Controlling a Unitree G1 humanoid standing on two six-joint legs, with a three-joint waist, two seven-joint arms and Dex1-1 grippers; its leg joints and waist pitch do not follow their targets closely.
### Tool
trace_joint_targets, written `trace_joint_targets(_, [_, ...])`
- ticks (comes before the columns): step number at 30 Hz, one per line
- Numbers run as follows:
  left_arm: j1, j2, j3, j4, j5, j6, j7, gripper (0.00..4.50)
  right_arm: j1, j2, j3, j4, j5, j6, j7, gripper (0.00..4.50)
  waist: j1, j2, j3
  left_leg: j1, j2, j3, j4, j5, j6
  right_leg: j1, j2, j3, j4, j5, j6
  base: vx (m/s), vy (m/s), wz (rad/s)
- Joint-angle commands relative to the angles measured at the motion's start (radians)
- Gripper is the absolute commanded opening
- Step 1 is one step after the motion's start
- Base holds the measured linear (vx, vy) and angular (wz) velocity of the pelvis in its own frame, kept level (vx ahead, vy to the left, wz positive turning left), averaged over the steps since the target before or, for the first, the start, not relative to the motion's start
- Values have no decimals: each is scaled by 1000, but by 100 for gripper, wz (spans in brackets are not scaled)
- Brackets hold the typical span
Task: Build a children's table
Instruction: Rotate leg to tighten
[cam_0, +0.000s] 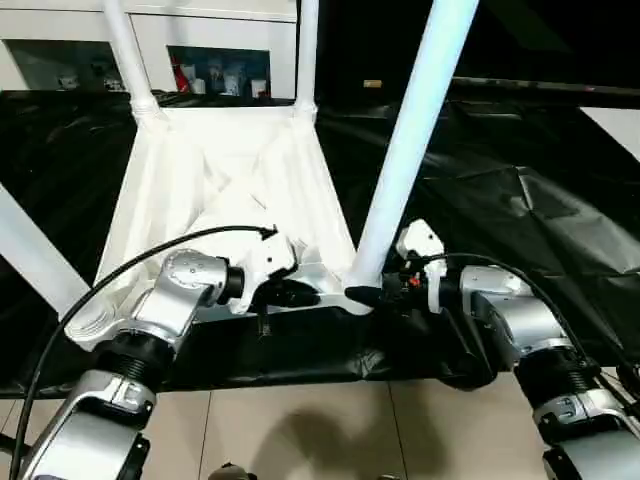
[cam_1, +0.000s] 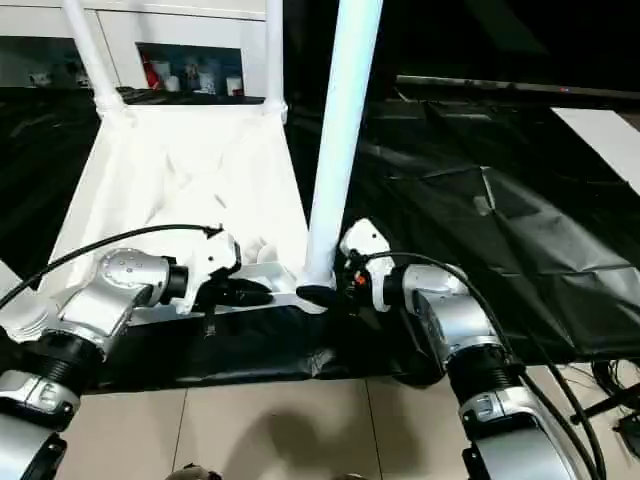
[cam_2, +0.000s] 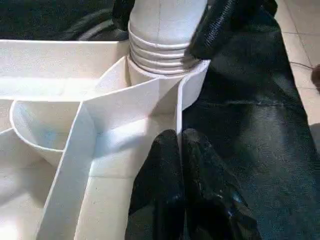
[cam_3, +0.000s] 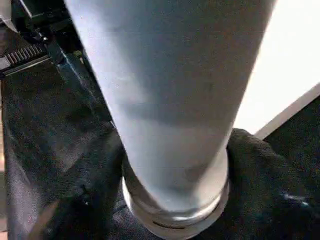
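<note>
The white tabletop (cam_0: 220, 170) lies upside down on a black sheet, ribbed underside up. Legs stand in its corner sockets: far left (cam_0: 125, 50), far right (cam_0: 306, 50), near left (cam_0: 30, 250) and near right (cam_0: 410, 130). My right gripper (cam_0: 368, 287) is at the foot of the near-right leg, just above the socket. One black finger (cam_2: 215, 30) presses on each side of the ribbed collar, so it is shut on that leg. My left gripper (cam_0: 290, 294) is shut on the thin wall of the tabletop's near edge. Its fingers pinch that wall, one on each side, close to that same corner.
The black sheet (cam_0: 520, 200) spreads wide to the right of the table. A white cabinet (cam_0: 215, 60) with glass doors stands behind the far legs. Tiled floor (cam_0: 300, 420) runs along the near side under my forearms. A black cable (cam_0: 120, 270) loops over my left arm.
</note>
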Motion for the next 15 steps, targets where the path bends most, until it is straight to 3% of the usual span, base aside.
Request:
trace_joint_targets(1, [12,-22,-11,-18,-30,0,-22,0,-3,-5,0,-26,5,5,21,280,-2,-5,-70,17,26,-6,-63,-180,47,42,-54,34,-62,-154,-236,0,0,0])
trace_joint_targets(10, [1,-35,-20,9,5,13,38,0,10,13,-10,4,-14,2,-57,268,-3,-5,-68,18,25,-6,-64,-198,34,41,-55,35,-66,-188,-227,0,0,0])
trace_joint_targets(12, [-40,-90,-5,73,38,30,177,0,7,79,-64,70,-18,-12,-241,267,-8,-2,-64,20,24,-5,-66,-227,22,34,-56,37,-73,-233,-219,0,0,0])
trace_joint_targets(15, [-80,-138,3,123,63,42,286,0,-4,143,-115,122,-19,-12,-423,267,-16,-4,-66,20,21,-11,-69,-252,-15,36,-58,35,-80,-313,-188,0,0,0])
